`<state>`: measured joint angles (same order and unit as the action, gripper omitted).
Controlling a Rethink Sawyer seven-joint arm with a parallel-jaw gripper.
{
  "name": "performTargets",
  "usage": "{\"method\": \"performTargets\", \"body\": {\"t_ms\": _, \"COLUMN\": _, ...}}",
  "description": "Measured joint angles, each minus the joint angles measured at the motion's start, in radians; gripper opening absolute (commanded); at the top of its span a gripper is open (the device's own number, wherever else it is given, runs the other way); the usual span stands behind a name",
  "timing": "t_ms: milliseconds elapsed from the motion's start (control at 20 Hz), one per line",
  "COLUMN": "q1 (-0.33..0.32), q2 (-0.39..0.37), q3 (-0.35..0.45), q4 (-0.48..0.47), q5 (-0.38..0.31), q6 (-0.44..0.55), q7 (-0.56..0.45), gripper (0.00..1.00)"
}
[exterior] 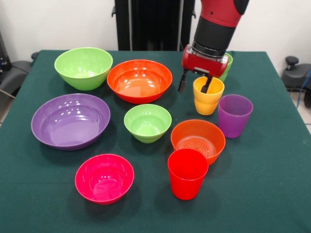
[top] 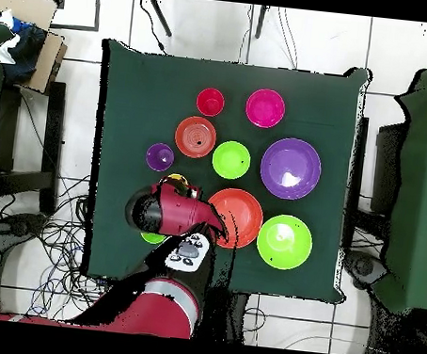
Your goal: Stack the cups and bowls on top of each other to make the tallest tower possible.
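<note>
Yellow cup (exterior: 208, 96) straddled by hand (exterior: 194, 85).

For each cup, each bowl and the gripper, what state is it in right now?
gripper: open, one of its fingers inside the yellow cup, the other outside the rim
yellow cup: upright, on the table
purple cup: upright, empty
red cup: upright, empty
light green cup: mostly hidden behind the arm
large bowls, purple, orange, lime green: upright, empty, unstacked
small bowls, lime green, orange, pink: upright, empty, unstacked

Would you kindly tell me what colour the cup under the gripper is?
Yellow: the cup beneath the gripper shows best in the front view.
</note>
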<state>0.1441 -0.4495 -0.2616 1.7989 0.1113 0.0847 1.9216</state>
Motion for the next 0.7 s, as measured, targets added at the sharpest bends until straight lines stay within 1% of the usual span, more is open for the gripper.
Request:
{"method": "performTargets", "body": {"t_ms": 500, "q1": 0.000, "q2": 0.000, "q3": 0.000, "q4": 0.000, "q5": 0.000, "q6": 0.000, "q7": 0.000, "gripper": 1.00}}
{"method": "performTargets", "body": {"t_ms": 550, "q1": 0.000, "q2": 0.000, "q3": 0.000, "q4": 0.000, "q5": 0.000, "q6": 0.000, "q7": 0.000, "gripper": 0.00}}
{"method": "performTargets", "body": {"t_ms": 700, "q1": 0.000, "q2": 0.000, "q3": 0.000, "q4": 0.000, "q5": 0.000, "q6": 0.000, "q7": 0.000, "gripper": 0.00}}
